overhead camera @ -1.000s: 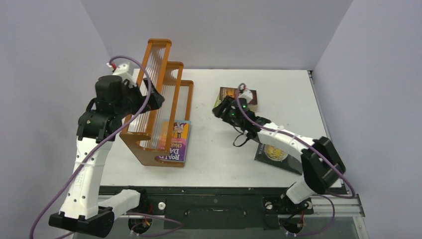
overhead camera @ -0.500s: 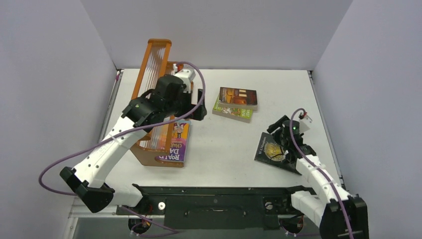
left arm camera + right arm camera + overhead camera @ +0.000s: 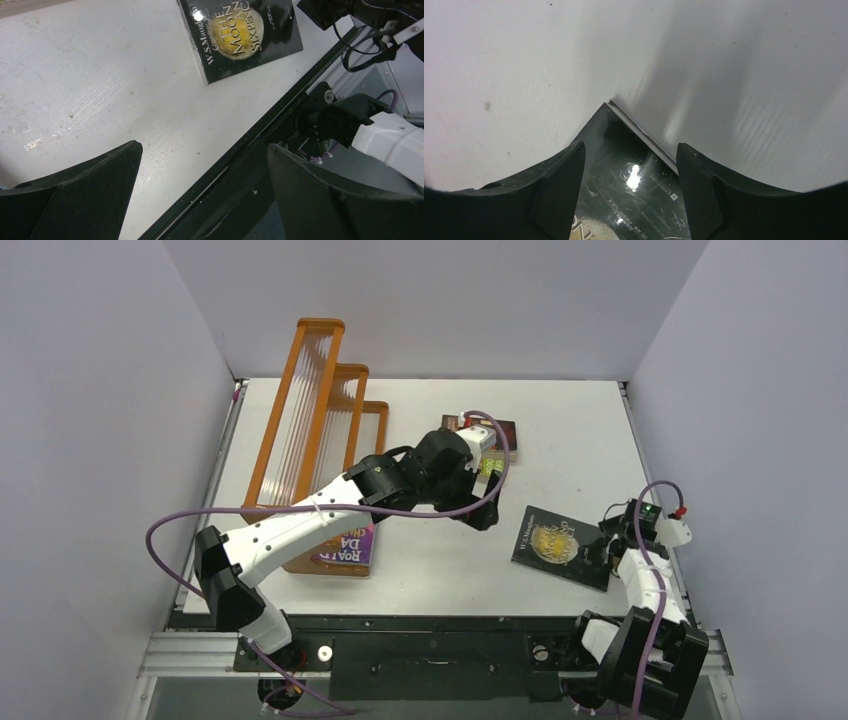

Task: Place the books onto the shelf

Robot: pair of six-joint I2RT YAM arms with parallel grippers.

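Note:
The orange-brown shelf (image 3: 318, 405) stands at the back left, with the orange-purple Roald Dahl book (image 3: 352, 544) leaning in its front tier. A black book with a gold emblem (image 3: 560, 543) (image 3: 245, 35) lies flat at the right. My right gripper (image 3: 608, 542) (image 3: 630, 146) hovers open over that book's right corner (image 3: 634, 185), holding nothing. My left gripper (image 3: 487, 512) (image 3: 204, 146) hangs open and empty over the table's middle. The dark brown-orange book (image 3: 503, 430) lies on a green book (image 3: 490, 467) behind the left arm, which hides most of both.
The black frame rail (image 3: 240, 165) runs along the table's near edge. The right arm's base (image 3: 640, 655) sits at the front right. Grey walls close in the table on three sides.
My left arm has swung from the shelf across to the table's middle. My right arm has drawn back from the stacked books to the black book's right corner, its jaws standing wider.

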